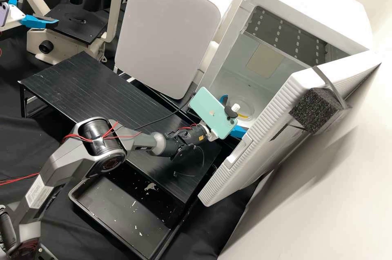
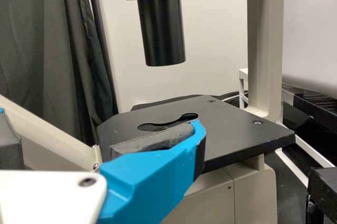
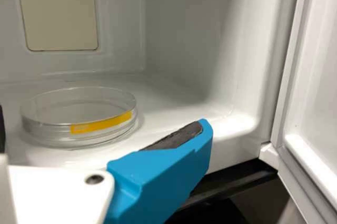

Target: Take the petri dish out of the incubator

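Petri dish point(image 3: 50, 132) is inside the incubator point(image 1: 310, 5). Right gripper point(image 3: 103, 129) is at the incubator's opening, jaws released, nothing held. Left gripper point(image 1: 41, 6) well apart from the incubator, jaws released too. Main risk: off-centre approach nudges the dish deeper into the incubator. Also, pinch too high and smooth plastic may slip; swing out early and it clips the incubator's door point(image 1: 234, 164).
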`<state>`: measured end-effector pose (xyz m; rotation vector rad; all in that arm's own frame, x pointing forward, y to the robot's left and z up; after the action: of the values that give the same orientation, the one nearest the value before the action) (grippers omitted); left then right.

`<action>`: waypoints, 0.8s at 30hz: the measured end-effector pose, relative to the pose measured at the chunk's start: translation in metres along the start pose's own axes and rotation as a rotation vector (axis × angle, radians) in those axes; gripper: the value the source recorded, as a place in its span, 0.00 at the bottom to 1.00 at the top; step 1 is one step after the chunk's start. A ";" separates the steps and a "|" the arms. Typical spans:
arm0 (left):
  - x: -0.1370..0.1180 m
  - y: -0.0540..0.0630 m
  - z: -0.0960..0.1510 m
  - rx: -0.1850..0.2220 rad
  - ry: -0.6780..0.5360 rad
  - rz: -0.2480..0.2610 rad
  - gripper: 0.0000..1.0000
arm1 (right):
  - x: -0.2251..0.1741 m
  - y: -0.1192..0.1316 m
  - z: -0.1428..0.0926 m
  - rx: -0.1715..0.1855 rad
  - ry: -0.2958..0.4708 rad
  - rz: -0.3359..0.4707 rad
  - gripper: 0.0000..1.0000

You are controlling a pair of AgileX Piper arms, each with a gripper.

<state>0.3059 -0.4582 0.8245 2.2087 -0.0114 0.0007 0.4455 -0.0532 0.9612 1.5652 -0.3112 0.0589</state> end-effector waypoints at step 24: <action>0.000 0.000 0.000 0.000 0.000 0.000 1.00 | 0.016 -0.006 -0.009 -0.026 0.045 -0.097 0.00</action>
<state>0.3059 -0.4582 0.8245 2.2087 -0.0114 0.0007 0.4637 -0.0471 0.9598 1.5484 -0.1995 0.0141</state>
